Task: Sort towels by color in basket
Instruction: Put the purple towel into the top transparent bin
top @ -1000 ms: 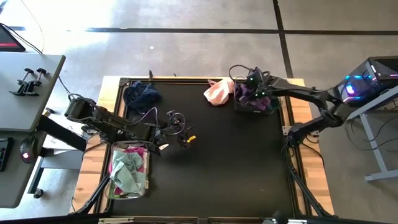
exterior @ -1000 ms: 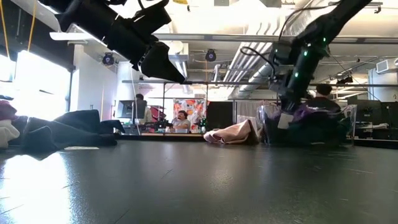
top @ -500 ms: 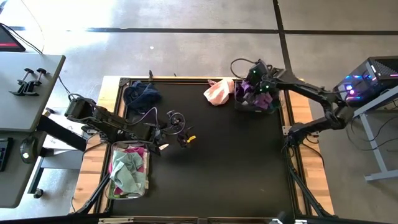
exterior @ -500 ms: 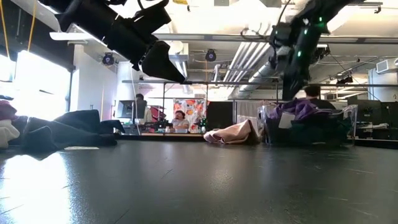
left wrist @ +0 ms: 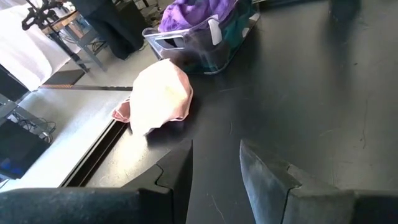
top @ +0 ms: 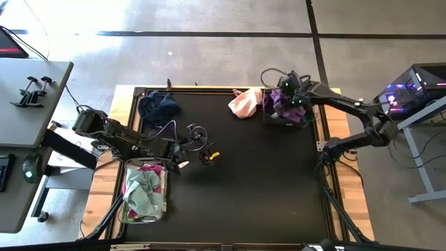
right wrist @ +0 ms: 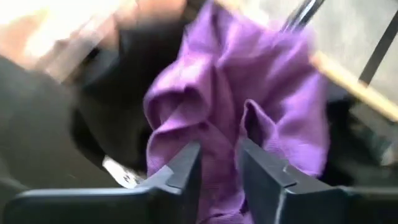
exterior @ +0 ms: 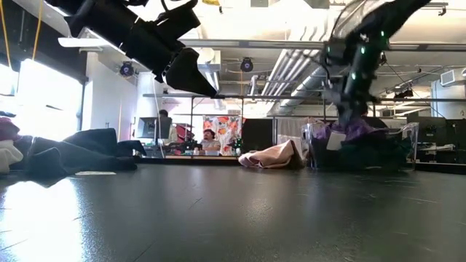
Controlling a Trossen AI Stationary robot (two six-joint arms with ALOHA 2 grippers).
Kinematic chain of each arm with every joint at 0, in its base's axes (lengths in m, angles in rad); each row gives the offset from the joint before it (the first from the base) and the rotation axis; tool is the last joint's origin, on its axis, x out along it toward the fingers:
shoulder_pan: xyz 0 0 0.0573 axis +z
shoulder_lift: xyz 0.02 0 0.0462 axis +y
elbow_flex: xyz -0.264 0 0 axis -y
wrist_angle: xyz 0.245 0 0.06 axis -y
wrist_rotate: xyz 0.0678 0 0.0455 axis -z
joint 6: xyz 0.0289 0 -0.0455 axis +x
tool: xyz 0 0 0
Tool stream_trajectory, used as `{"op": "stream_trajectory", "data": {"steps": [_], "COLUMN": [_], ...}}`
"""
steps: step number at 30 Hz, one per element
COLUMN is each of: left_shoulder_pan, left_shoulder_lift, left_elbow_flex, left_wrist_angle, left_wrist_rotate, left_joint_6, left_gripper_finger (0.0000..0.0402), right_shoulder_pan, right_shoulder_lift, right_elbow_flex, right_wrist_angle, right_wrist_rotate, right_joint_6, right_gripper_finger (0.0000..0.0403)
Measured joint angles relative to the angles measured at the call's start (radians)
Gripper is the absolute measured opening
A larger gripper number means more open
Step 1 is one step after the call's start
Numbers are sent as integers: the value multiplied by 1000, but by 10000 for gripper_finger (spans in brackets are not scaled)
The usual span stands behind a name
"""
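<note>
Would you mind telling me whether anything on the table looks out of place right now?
Yes: a pink towel lies loose on the mat beside the far clear basket, and a navy towel sits crumpled at the far left corner, both outside any basket.

Your surface (top: 244, 188) is a black sheet with a slight sheen; it mirrors window light in the low view. Pale bare wood (top: 101, 188) frames it. The purple towel (right wrist: 249, 106) is soft, matt, crumpled cloth, lying in a clear glossy plastic bin (left wrist: 205, 50). Just beside that bin, the pink towel (left wrist: 158, 96) is smooth, limp cloth. Your right pincer (right wrist: 217, 163), above the purple towel, has dark matt plastic-looking fingers (right wrist: 180, 168).
</note>
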Motion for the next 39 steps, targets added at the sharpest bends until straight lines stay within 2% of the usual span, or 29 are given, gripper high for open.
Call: {"op": "stream_trajectory", "data": {"steps": [7,12,16,23,26,29,32,36,39], "left_shoulder_pan": [0,1,0,0,0,1,0,0,0], "left_shoulder_lift": [0,0,0,0,0,0,0,0,0], "left_elbow_flex": [0,0,0,0,0,0,0,0,0], "left_wrist_angle": [0,1,1,1,1,2,2,1,1], "left_wrist_rotate": [0,0,0,0,0,0,0,0,0], "left_joint_6": [-6,-16,-24,-42,-42,-42,-43,-43,-42], "left_gripper_finger": [119,119,119,119,119,119,119,119,119], "right_shoulder_pan": [-5,-5,-5,-2,-2,-6,-15,-19,-18], "right_shoulder_lift": [77,94,86,85,85,85,85,85,85], "right_elbow_flex": [-190,-180,-88,164,230,234,182,55,-72], "right_wrist_angle": [257,282,187,-195,-232,-165,-56,130,319], "right_wrist_rotate": [-2,22,18,-40,-30,25,39,35,-20], "right_joint_6": [-92,-178,-216,-198,-138,-122,-80,-74,-56], "right_gripper_finger": [48,46,72,139,148,146,136,120,109]}}
